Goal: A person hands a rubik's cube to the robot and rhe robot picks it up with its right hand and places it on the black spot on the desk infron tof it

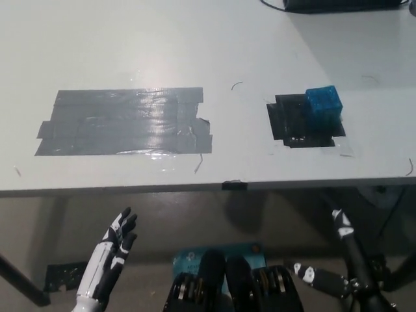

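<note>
Now blue cube (323,107) on black spot (303,121); right hand (335,260) below desk (195,39), fingers spread.

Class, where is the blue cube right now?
In the head view, the blue cube sits on the right side of the desk, on the black spot's far right corner.

Desk (130,39): smooth, matt white top w/ faint sheen. Grey tape patch (123,121): glossy, wrinkled, strong glare. Black spot (296,120): shiny tape too. Blue cube (323,106): rough, grainy-looking faces.
</note>
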You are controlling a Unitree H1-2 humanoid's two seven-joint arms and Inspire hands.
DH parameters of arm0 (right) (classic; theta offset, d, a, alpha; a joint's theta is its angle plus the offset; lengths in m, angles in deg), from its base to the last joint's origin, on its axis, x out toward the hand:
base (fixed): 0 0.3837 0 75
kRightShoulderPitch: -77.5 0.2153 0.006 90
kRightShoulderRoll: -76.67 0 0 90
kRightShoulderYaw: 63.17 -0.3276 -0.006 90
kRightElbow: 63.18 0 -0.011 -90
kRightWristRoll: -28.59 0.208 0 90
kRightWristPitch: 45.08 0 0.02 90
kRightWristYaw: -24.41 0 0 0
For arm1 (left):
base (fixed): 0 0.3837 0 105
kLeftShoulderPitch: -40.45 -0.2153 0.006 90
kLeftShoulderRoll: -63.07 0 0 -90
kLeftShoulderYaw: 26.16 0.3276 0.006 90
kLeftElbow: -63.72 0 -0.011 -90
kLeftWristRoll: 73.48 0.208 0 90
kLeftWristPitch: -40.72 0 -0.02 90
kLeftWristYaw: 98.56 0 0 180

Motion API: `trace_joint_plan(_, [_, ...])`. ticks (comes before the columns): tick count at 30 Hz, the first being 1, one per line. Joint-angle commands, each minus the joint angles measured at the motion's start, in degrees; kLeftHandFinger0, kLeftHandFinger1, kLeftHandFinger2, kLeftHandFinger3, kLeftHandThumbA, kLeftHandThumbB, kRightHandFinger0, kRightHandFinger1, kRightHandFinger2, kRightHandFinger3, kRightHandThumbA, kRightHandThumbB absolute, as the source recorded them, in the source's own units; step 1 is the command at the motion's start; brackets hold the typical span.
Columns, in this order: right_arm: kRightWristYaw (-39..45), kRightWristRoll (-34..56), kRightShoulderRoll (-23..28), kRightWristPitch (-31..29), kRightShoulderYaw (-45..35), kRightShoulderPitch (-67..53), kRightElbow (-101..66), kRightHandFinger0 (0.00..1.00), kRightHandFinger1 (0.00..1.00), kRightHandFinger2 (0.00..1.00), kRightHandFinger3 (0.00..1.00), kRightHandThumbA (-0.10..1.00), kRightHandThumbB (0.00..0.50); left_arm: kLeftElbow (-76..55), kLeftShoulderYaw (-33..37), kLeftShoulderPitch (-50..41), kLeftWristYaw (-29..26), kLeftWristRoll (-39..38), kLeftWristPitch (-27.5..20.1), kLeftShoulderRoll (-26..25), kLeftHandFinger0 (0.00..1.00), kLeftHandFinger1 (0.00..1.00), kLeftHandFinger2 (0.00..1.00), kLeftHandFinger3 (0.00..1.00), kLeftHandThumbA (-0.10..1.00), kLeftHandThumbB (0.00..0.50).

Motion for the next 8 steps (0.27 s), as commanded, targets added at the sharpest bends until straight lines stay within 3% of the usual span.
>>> trace_joint_plan(1, [-0.33,2.59,0.0,-6.88,-0.39,1.57,3.15,1.0,1.0,1.0,1.0,1.0,0.296,-1.72,0.45,-0.11,0.62,0.64,-1.55,-0.35,1.0,1.0,1.0,1.0,0.96,0.186])
trace_joint_plan(8, [0.2,0.9,0.89,-7.58,0.75,0.24,4.24,1.0,1.0,1.0,1.0,1.0,0.295,-1.13,0.63,-0.7,-0.09,2.61,-3.42,-0.45,1.0,1.0,1.0,1.0,1.0,0.235])
